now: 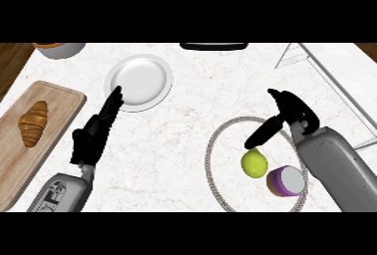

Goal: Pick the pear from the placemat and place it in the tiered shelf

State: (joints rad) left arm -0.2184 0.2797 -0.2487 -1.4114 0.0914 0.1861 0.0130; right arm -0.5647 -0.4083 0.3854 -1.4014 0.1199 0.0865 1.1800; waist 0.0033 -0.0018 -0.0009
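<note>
Pear (254,164): yellow-green, rounded, lying on round placemat (225,167).

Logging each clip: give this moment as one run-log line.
right hand: open, thumb near yellow-green pear | pear: on round grey-rimmed placemat, not grasped | left hand: open, resting near round white plate | wire tiered shelf: no pear

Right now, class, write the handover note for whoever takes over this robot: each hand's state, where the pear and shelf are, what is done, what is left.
Left hand: open, resting near the plate.
Right hand: open over the placemat, thumb by the pear, not curled round it.
Pear lies on the placemat; tiered shelf stands at the far right.
Done: hand brought to the pear. Left: grasp, lift, place in shelf.
</note>
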